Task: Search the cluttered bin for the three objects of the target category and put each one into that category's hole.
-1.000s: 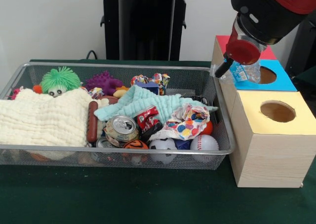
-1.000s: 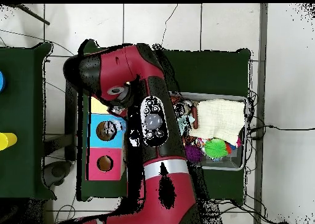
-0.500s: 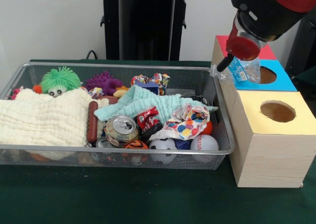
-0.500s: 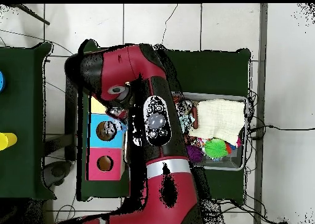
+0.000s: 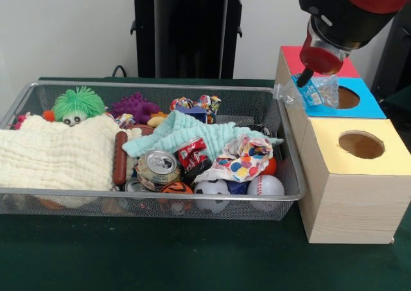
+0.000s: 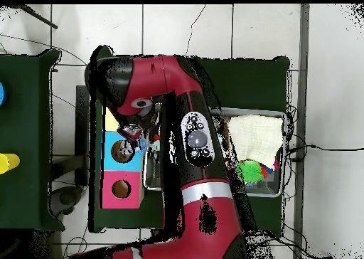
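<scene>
My gripper (image 5: 306, 79) hangs at the top right, open near a crushed clear water bottle with a blue label (image 5: 316, 92). The bottle lies across the left edge of the blue-topped box (image 5: 376, 111), just left of its round hole (image 5: 348, 98). In the overhead view the gripper (image 6: 132, 134) and bottle (image 6: 140, 144) sit beside the blue box's hole (image 6: 122, 150). The wire mesh bin (image 5: 160, 193) lies to the left, full of clutter. No other bottle shows in it.
The yellow-topped box (image 5: 385, 166) stands in front of the blue one and the red-topped box (image 5: 292, 56) behind it. The bin holds a cream cloth (image 5: 51, 153), a mint cloth (image 5: 186, 133), a crushed can (image 5: 157, 166), a wrapper (image 5: 244, 157), balls and toys.
The gripper has shifted up and to the right over the blue box. The arm's upper links have swung round in the overhead view. The bottle has barely moved.
</scene>
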{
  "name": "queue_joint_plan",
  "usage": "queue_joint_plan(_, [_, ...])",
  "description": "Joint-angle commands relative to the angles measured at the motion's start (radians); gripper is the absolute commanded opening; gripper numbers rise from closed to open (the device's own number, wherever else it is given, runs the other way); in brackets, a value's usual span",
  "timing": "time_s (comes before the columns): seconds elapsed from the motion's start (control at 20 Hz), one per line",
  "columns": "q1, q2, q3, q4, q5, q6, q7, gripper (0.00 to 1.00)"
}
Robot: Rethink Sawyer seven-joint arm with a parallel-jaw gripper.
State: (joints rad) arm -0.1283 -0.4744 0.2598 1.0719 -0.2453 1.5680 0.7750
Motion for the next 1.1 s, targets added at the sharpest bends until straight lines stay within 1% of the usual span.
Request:
queue_joint_plan(0.05, [-0.022, 0.05, 0.067, 0.123, 0.003, -0.082, 0.019, 1.0])
queue_joint_plan(0.4, [-0.01, 0.071, 0.054, 0.107, -0.028, -0.088, 0.025, 1.0])
queue_joint_plan(0.55, [-0.011, 0.081, 0.056, 0.112, -0.027, -0.121, 0.029, 1.0])
queue_joint_plan(0.7, [-0.023, 0.084, 0.069, 0.136, -0.009, -0.169, 0.027, 1.0])
queue_joint_plan(0.95, [-0.026, 0.099, 0.071, 0.142, 0.0, -0.181, 0.027, 1.0])
queue_joint_plan(1.1, [-0.044, 0.11, 0.089, 0.178, 0.049, -0.223, 0.047, 1.0])
